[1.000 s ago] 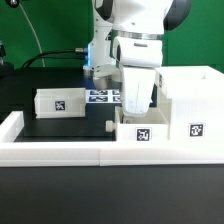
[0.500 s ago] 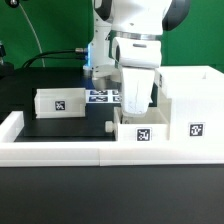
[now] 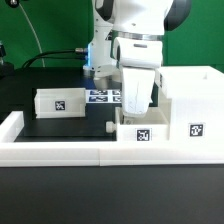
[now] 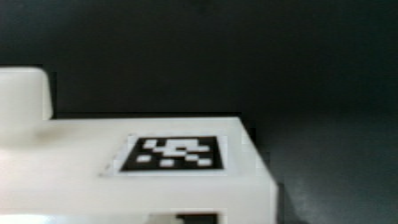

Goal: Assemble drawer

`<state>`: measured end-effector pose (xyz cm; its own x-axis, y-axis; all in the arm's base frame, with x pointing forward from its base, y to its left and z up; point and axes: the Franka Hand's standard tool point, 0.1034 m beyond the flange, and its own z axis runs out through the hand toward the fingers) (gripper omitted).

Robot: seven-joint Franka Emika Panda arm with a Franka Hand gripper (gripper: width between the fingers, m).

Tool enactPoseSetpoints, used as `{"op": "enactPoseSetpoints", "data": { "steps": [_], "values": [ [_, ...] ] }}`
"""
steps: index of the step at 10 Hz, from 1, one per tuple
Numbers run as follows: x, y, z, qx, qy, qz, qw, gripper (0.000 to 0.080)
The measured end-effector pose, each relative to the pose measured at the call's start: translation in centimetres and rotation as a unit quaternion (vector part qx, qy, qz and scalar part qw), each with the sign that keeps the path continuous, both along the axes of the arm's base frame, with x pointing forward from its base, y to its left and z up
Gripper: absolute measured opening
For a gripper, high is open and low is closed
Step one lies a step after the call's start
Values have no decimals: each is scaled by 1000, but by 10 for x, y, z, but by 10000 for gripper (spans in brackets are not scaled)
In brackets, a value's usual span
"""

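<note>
In the exterior view the large white drawer shell (image 3: 188, 95) stands at the right, with a tag on its front. A small white tray (image 3: 140, 131) with a tag lies right against the shell's left side, and a small white knob (image 3: 108, 126) sticks out to the left. My gripper (image 3: 136, 104) hangs straight down over this tray. Its fingertips are hidden behind the tray's wall. The wrist view shows a white tagged part (image 4: 178, 155) very close up, with no fingers visible. A second small tray (image 3: 60, 101) sits apart at the left.
The marker board (image 3: 101, 96) lies flat behind the gripper. Long low white border blocks run along the front (image 3: 70, 151) and the left edge (image 3: 10, 124) of the black table. Cables and dark equipment stand at the back left.
</note>
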<state>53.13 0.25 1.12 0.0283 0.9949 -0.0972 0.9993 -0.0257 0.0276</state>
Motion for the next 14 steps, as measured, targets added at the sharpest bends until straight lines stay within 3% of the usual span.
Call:
{"op": "enactPoseSetpoints", "data": {
  "steps": [9, 14],
  "values": [
    [-1, -10, -1, 0, -1, -4, 1000, 44],
    [-1, -7, -1, 0, -1, -2, 1000, 44]
  ]
}}
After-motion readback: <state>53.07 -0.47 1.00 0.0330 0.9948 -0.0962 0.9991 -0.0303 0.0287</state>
